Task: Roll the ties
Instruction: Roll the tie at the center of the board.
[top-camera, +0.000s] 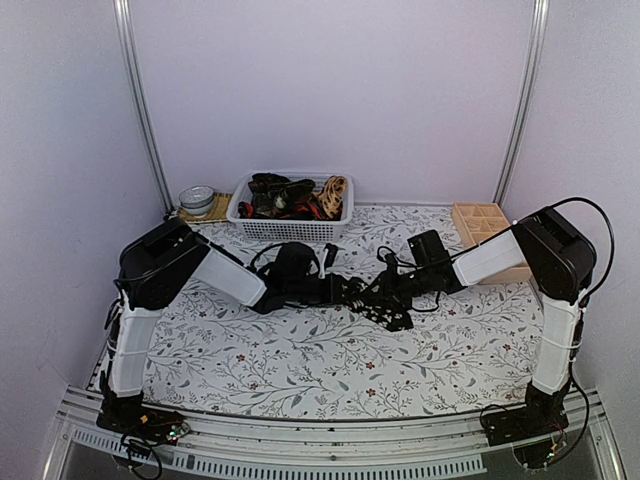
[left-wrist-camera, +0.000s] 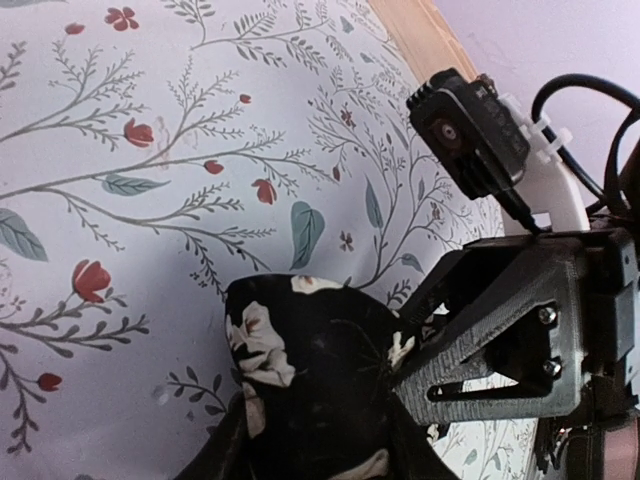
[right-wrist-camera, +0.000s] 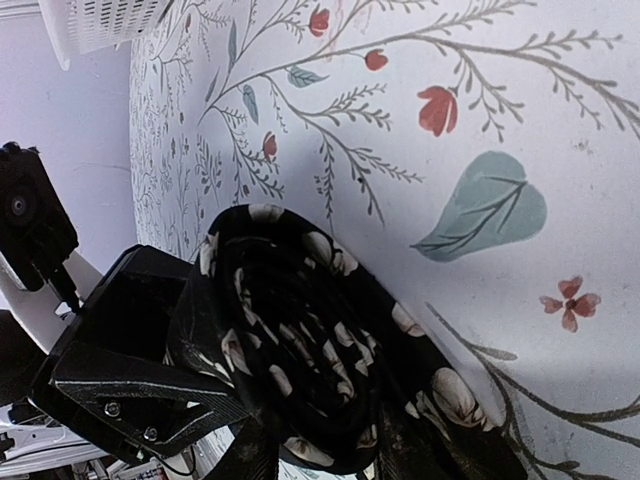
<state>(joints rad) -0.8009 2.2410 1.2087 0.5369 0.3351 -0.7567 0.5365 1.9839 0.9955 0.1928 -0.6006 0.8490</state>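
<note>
now both the left fingers (right-wrist-camera: 130, 370) and right fingers (left-wrist-camera: 490, 340) clasp the rolled black flowered tie (right-wrist-camera: 300, 350).

Soft matt cloth on the tie (right-wrist-camera: 300, 360); smooth matt printed tablecloth (right-wrist-camera: 500, 120); white perforated plastic basket (top-camera: 290, 230); pale bare-wood tray (top-camera: 478, 222).

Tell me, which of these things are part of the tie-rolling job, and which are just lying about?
Belonging to the job: the black flowered tie, coiled up mid-table; more ties, heaped in the white basket.
Just lying about: the wooden box with compartments; the small metal bowl at the back left.
</note>
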